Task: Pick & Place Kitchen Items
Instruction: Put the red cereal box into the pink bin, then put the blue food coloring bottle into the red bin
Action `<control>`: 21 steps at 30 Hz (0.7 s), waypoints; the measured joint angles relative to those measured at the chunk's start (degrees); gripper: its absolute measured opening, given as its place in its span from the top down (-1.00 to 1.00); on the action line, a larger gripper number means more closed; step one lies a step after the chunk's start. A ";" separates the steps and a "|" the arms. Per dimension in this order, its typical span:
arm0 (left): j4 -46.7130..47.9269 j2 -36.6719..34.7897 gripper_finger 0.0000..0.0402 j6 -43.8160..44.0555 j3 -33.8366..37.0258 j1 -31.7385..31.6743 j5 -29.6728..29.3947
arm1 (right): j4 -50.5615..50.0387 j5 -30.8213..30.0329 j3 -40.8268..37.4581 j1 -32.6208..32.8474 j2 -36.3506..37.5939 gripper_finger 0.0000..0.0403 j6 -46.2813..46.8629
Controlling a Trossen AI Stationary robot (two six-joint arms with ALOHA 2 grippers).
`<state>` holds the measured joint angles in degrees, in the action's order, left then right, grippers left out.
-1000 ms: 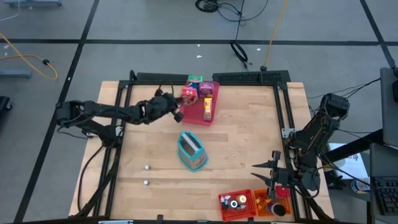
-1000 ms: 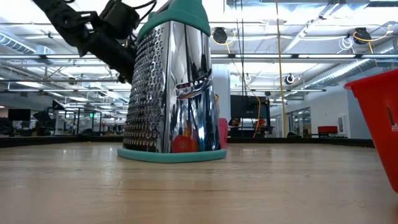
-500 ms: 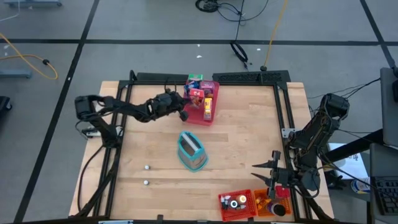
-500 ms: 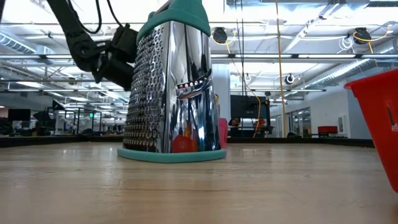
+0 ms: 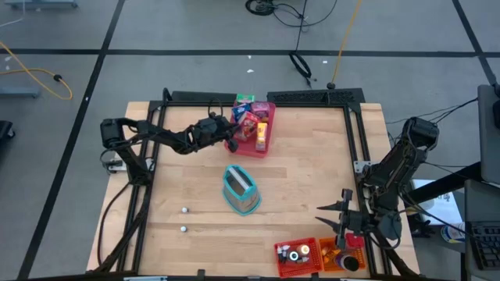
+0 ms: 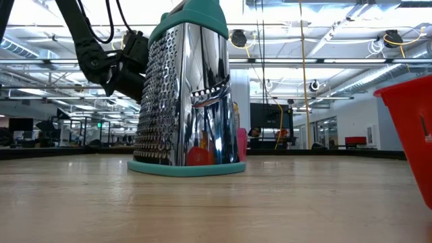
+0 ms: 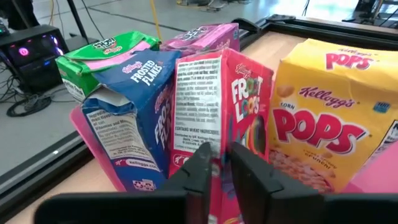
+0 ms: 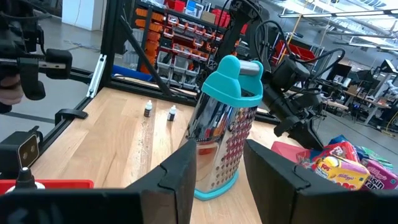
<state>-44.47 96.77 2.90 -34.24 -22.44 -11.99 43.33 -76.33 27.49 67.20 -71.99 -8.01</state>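
Surroundings: a steel grater (image 5: 241,190) with teal trim stands mid-counter (image 5: 312,164), between both arms; red and orange bins (image 5: 316,256) sit at the near edge.
Items: red Froot Loops box (image 7: 221,124), blue Frosted Flakes box (image 7: 134,118) and yellow Corn Pops box (image 7: 326,118) stand packed in the pink tray (image 5: 268,136).
Left pincer (image 7: 216,168): narrow, fingers against the Froot Loops box.
Right pincer (image 8: 217,165): partly open, empty, over bare table just behind the bins.

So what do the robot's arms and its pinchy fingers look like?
Both arms are dark, thin and jointed, with black cables running along them. The left gripper and right gripper each end in two flat, black, squared-off fingers. No writing or stickers show on them.
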 joint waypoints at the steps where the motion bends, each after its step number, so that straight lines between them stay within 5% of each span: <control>1: 0.00 0.00 0.66 0.07 0.00 0.00 0.00 | 0.16 0.01 -0.22 0.00 0.00 0.38 0.02; 11: -0.68 -1.35 0.12 -0.08 0.00 0.57 0.15 | 0.30 0.00 -3.02 -1.57 -0.02 0.38 4.53; 16: 1.07 -6.47 0.00 -2.35 -0.02 0.67 -0.29 | 2.49 0.04 -3.02 -1.57 -0.02 0.38 4.07; 21: 13.11 -15.66 0.01 -1.77 -0.04 1.10 -2.77 | 2.74 0.06 -3.02 -1.57 -0.02 0.38 3.94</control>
<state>-31.36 81.11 1.13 -34.28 -21.34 -14.76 46.07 -76.27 24.47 65.63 -72.01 -4.07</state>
